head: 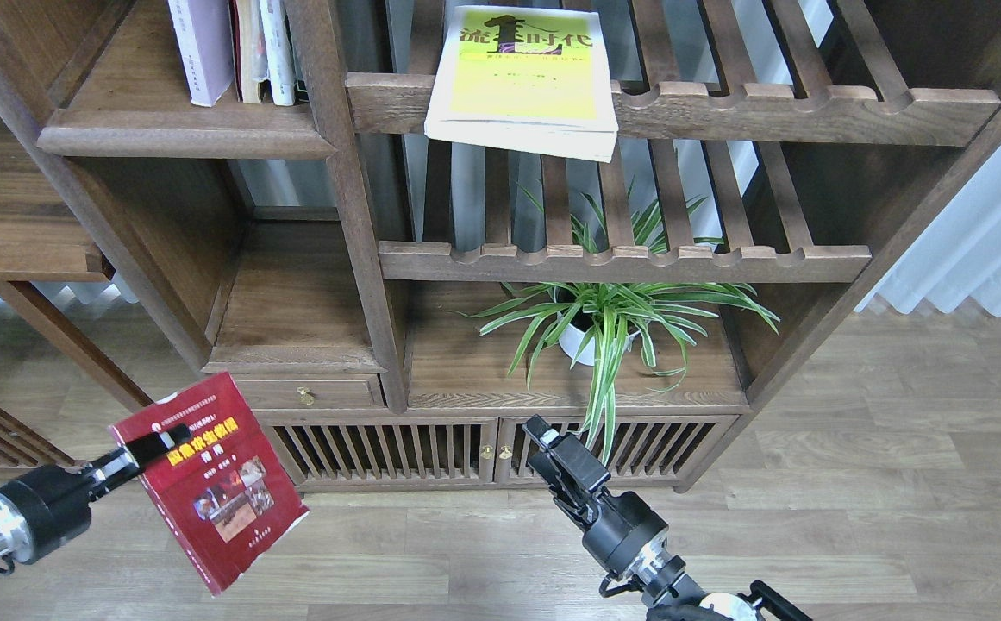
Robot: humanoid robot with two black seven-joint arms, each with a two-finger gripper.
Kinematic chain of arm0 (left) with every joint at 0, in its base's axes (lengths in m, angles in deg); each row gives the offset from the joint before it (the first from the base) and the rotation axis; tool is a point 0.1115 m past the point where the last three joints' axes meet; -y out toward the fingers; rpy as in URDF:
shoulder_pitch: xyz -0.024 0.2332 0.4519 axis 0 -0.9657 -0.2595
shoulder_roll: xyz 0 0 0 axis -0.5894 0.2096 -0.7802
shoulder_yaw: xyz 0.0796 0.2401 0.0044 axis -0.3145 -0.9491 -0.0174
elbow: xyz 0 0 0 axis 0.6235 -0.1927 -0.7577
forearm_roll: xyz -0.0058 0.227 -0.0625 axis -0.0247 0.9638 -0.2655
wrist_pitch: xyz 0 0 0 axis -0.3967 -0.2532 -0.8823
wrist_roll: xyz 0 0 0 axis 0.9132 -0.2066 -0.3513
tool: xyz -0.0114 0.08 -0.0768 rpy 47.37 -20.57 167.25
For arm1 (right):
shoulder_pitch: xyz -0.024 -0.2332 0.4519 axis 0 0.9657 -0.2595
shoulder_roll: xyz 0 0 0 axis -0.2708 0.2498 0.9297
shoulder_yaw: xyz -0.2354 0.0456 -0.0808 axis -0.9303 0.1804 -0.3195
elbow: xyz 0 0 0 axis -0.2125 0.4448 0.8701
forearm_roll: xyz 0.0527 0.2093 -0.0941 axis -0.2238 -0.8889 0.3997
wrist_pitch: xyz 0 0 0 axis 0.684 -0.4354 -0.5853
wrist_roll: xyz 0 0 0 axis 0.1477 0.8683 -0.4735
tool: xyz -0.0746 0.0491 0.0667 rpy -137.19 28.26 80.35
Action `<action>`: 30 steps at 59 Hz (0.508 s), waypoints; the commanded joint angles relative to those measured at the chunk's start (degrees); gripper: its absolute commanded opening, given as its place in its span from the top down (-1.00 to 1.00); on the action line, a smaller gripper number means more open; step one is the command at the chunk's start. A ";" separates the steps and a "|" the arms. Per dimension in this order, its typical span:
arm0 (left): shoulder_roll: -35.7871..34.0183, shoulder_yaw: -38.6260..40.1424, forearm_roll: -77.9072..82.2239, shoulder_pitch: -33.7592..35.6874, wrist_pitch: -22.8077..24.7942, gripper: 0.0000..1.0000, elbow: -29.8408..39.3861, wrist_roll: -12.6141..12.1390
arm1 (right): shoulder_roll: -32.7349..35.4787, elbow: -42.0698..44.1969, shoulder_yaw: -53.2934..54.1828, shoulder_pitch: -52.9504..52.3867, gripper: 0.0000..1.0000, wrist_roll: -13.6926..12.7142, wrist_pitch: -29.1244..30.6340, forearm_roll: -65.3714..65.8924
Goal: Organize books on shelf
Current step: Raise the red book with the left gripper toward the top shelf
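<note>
The left gripper (151,446) has its jaws clamped on the left edge of the dark red paperback with small photos (211,483), held low over the floor. Whether the right gripper (552,444), which carries nothing, has its jaws apart I cannot tell. The pale lavender-white book (201,47) stands on the solid dark-brown wooden shelf (181,138); the yellow-green book with black characters (524,79) lies on the slatted rack (776,112), seemingly yet to be shelved
</note>
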 commanded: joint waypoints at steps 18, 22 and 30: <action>8.21 31.87 18.25 -15.54 -0.01 0.96 14.86 -0.60 | 0.00 0.02 0.57 0.07 -0.99 0.01 0.00 -0.09; 8.39 35.12 19.30 -16.95 -0.01 0.96 15.13 -0.87 | 0.00 0.02 0.57 0.07 -0.99 0.01 0.00 -0.09; 9.97 43.12 22.03 -17.13 -0.01 0.96 15.13 -1.48 | 0.00 0.02 0.57 0.07 -0.99 0.01 0.00 -0.09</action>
